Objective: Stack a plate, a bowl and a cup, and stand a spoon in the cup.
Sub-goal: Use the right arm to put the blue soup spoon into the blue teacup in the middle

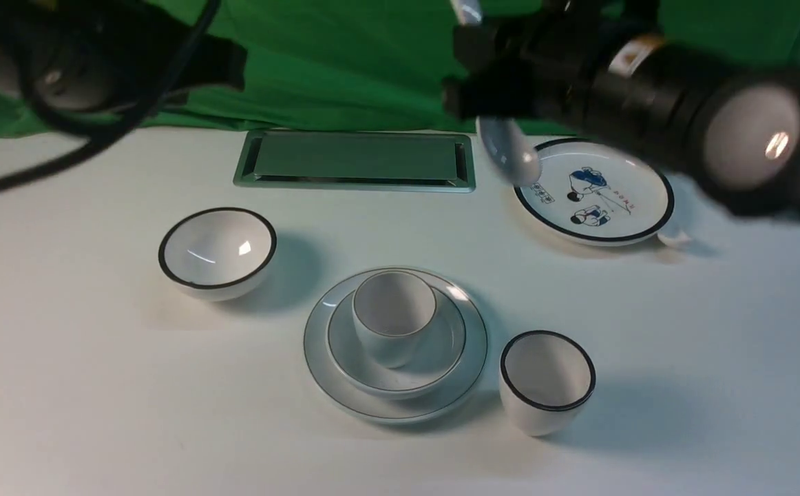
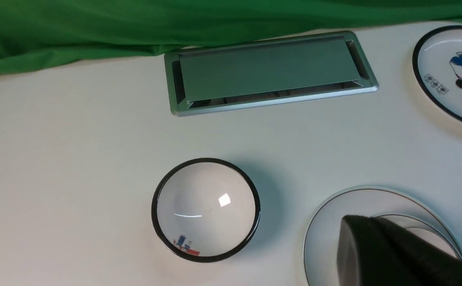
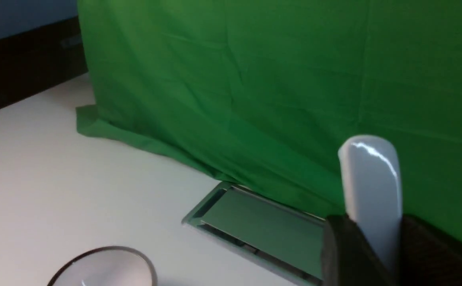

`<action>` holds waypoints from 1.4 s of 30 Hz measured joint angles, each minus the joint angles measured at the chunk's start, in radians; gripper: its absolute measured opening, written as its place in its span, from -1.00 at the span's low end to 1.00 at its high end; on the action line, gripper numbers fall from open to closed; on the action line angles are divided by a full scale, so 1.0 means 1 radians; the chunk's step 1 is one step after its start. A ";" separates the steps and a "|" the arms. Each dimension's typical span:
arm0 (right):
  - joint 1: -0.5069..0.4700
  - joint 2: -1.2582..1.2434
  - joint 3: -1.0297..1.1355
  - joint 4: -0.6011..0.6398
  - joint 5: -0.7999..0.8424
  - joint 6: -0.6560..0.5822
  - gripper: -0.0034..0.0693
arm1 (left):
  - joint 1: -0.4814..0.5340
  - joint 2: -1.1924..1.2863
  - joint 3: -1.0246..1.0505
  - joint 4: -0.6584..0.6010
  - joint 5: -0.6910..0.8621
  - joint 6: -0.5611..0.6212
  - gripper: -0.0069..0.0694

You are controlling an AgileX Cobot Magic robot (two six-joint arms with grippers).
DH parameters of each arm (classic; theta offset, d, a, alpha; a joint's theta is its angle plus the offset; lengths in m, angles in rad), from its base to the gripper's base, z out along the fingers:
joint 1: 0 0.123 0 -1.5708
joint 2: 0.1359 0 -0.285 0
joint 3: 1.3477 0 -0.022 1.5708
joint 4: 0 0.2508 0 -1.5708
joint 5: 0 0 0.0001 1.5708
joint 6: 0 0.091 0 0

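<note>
1. Front view: the right gripper (image 1: 486,76) held the ceramic soup spoon (image 1: 507,148) between its fingers, which hid the middle of the handle; the handle's end was cut off by the frame's upper edge.
2. The spoon's long axis stood steep and slightly tilted, scoop down, handle up. It hung in the air, apart from the cup.
3. The handleless cup (image 1: 394,306) stood upright, mouth up, in the shallow bowl (image 1: 441,358), which sat on the plain plate (image 1: 324,344). The cup covered part of the bowl's interior.
4. The black-rimmed cup (image 1: 544,379) stood upright just beside the plate. A white object (image 1: 675,238) behind the cartoon plate (image 1: 596,189) was mostly hidden.
5. Left wrist view: the left gripper (image 2: 348,226) had its fingers closed together. It covered much of the stack, and the frame cut off the cartoon plate.
6. Right wrist view: the handle rose upright from between blurred dark fingers; the scoop was out of sight. The black-rimmed bowl (image 3: 107,268) was cut off.
</note>
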 joint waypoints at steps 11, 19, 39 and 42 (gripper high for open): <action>0.194 0.190 0.082 0.008 -0.427 0.028 -0.45 | 0.000 -0.212 0.225 0.050 -0.055 -0.069 -0.82; 0.202 0.292 0.082 0.013 -0.472 0.091 -0.45 | 0.000 -0.239 0.227 0.076 -0.040 -0.070 -0.82; 0.202 0.373 0.082 0.015 -0.533 0.099 -0.21 | 0.000 -0.239 0.229 0.091 -0.038 -0.070 -0.82; 0.202 0.373 0.082 0.015 -0.534 0.099 -0.19 | 0.000 -0.239 0.229 0.091 -0.038 -0.070 -0.82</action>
